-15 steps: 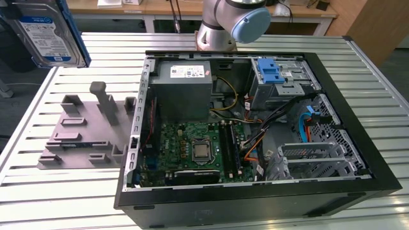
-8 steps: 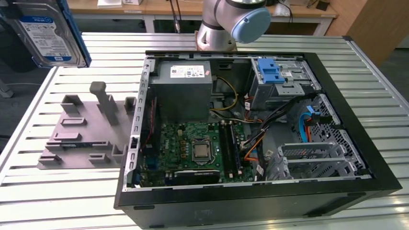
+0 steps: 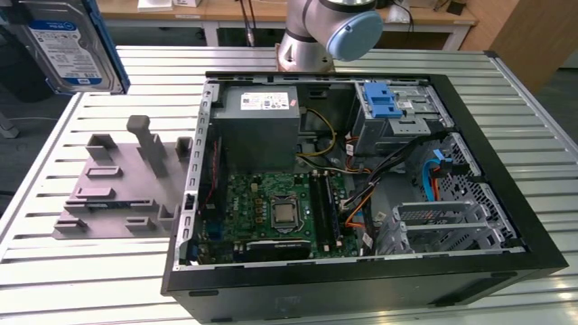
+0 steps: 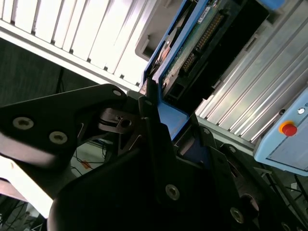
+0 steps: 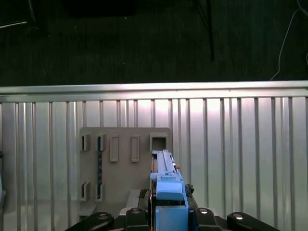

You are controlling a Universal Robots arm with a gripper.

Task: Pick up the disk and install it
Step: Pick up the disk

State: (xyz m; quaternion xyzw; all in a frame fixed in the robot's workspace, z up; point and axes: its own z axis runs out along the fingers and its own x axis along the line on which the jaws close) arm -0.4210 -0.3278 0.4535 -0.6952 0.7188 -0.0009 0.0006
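Disk (image 3: 61,47) held up clear of table, at the exterior view's left, well apart from open computer case (image 3: 361,292). Clamped edge-on in jaws of gripper (image 5: 171,215), long axis running straight out from the fingers, over grey moulded fixture (image 5: 120,168). Flat rigid metal slab, smooth blue plastic carrier (image 5: 169,191) round it, green circuit board (image 4: 190,45) on one face. Ribbed aluminium table (image 5: 240,144) beneath

Silver arm (image 3: 302,42), blue joint cap (image 3: 355,35), black gripper (image 4: 175,120)
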